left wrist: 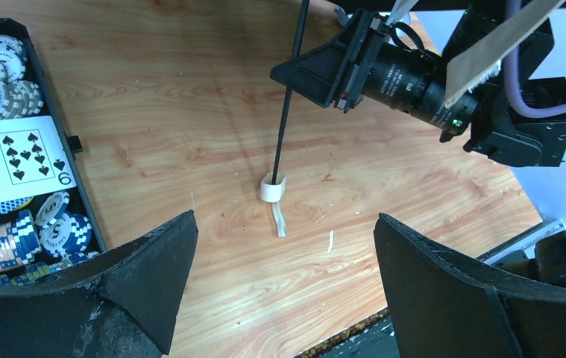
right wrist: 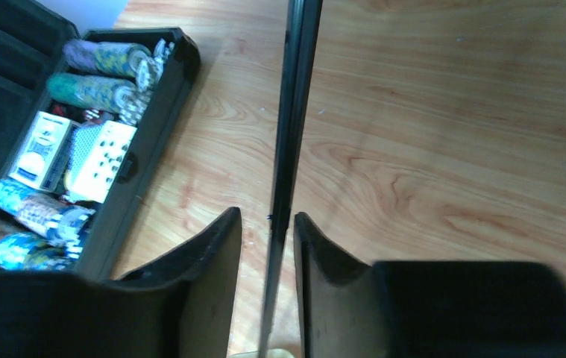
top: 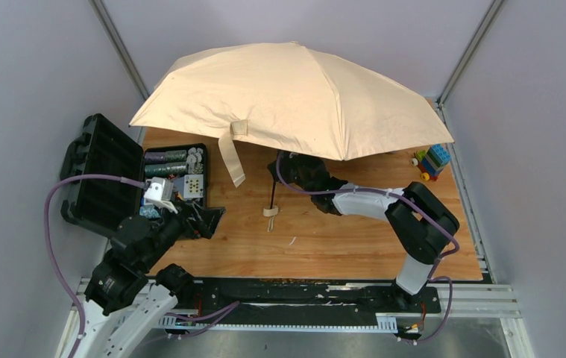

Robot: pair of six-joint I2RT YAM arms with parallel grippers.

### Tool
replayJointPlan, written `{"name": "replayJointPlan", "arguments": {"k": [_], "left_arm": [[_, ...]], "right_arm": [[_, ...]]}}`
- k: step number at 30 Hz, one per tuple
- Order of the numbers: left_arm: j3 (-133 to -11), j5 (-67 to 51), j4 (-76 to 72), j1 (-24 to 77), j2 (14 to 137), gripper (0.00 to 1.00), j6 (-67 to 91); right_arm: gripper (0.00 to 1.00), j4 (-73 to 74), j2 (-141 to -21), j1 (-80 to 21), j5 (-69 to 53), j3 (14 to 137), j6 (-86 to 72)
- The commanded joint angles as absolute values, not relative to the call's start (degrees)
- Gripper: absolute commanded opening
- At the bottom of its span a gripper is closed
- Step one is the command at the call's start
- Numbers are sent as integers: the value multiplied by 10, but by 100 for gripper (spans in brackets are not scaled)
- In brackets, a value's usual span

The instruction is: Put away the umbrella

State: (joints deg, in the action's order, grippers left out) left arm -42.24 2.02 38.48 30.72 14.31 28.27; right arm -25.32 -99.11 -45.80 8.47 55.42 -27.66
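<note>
You have the umbrella (top: 294, 97) fully open, canopy (top: 362, 104) over the far half of the desk (top: 339, 246), handle (left wrist: 272, 188) down on the wood, so folding and stowing remain; your right end effector (right wrist: 267, 216) brackets its black shaft (right wrist: 292, 112), whether pinching you cannot tell, while the left end effector (left wrist: 285, 220) hangs spread wide.

Wooden table (top: 354, 253) enclosed by pale grey walls (top: 11, 74).

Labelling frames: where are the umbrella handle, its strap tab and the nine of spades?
umbrella handle (left wrist: 273, 188), left wrist view, pale knob
strap tab (top: 231, 159), top external view, hanging band
nine of spades (left wrist: 20, 156), left wrist view, card face
</note>
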Motion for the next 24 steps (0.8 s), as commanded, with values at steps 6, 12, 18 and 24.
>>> {"name": "replayJointPlan", "arguments": {"k": [6,12,18,24], "left_arm": [[-450,17,379,305,193,88,314],[-488,-14,348,305,260,87,344],[-484,-55,208,305,287,88,394],[-432,-104,-11,305,320,92,446]], "right_arm": [[0,-296,-939,-451,78,579,-212],[0,-239,-821,-449,32,600,-196],[0,-224,-735,-449,19,582,-241],[0,-253,-682,-450,-17,548,-316]]}}
